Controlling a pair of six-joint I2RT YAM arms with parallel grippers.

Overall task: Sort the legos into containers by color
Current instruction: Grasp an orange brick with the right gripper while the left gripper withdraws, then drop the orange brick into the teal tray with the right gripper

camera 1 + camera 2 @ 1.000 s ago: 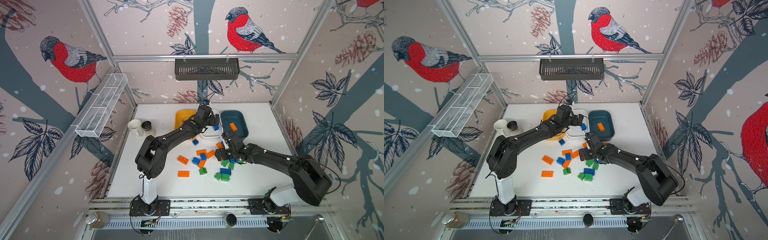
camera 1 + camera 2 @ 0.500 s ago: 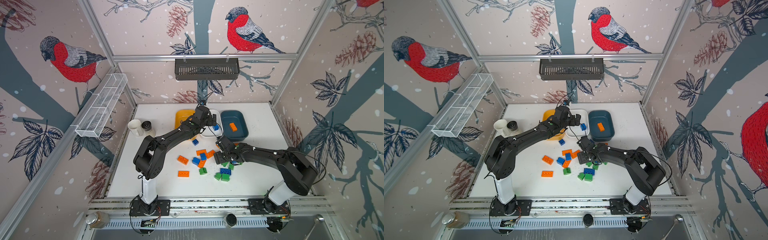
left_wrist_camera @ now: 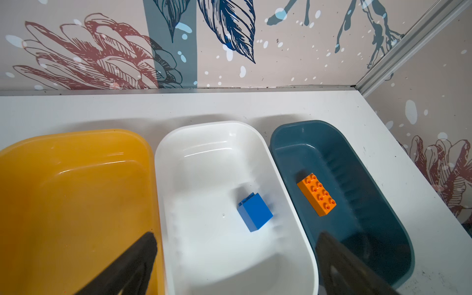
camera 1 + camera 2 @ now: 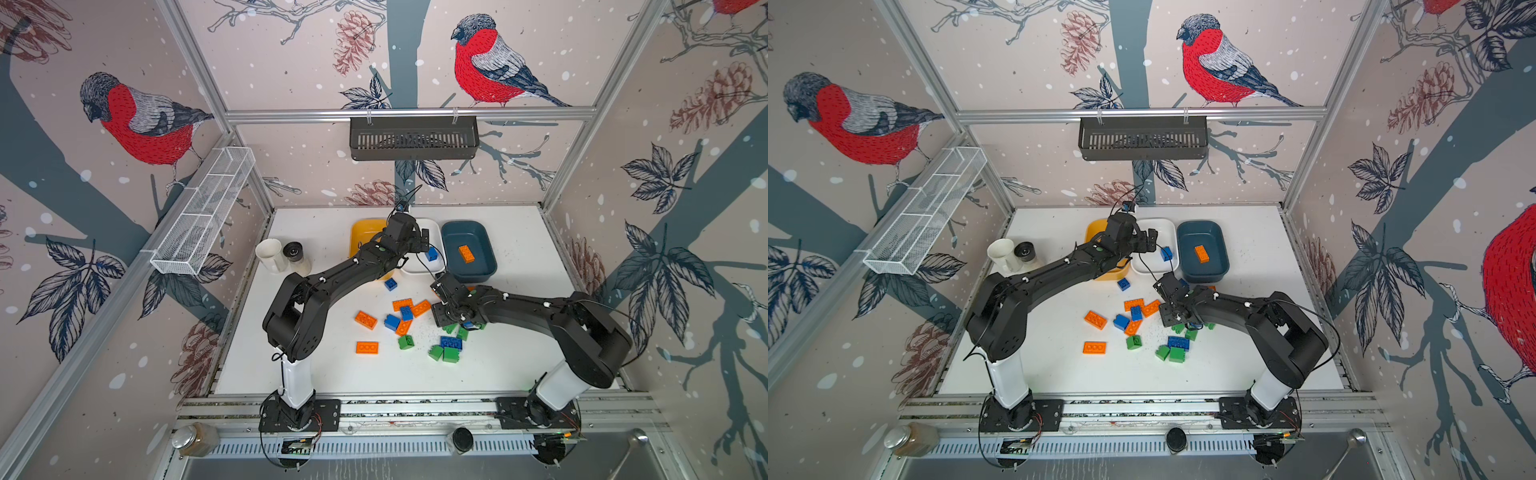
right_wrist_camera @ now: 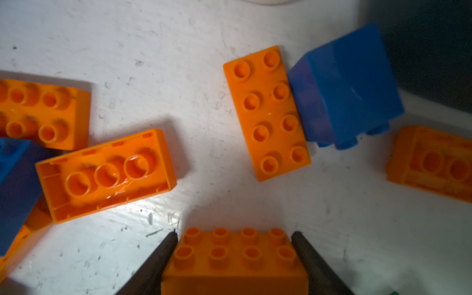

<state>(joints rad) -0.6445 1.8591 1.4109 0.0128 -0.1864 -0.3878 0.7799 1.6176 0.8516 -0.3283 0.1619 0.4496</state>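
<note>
Barely begun: one blue lego lies in the white tub and one sorted orange lego in the teal tub beside it. The yellow tub on its other side is empty.

My left claw hangs wide open and empty over the white tub. In front of that tub, my right claw pinches a gripped orange lego by its ends. The loose legos nearby are unsorted, and none touches my grip.

White table with tubs, bricks, mug
</note>
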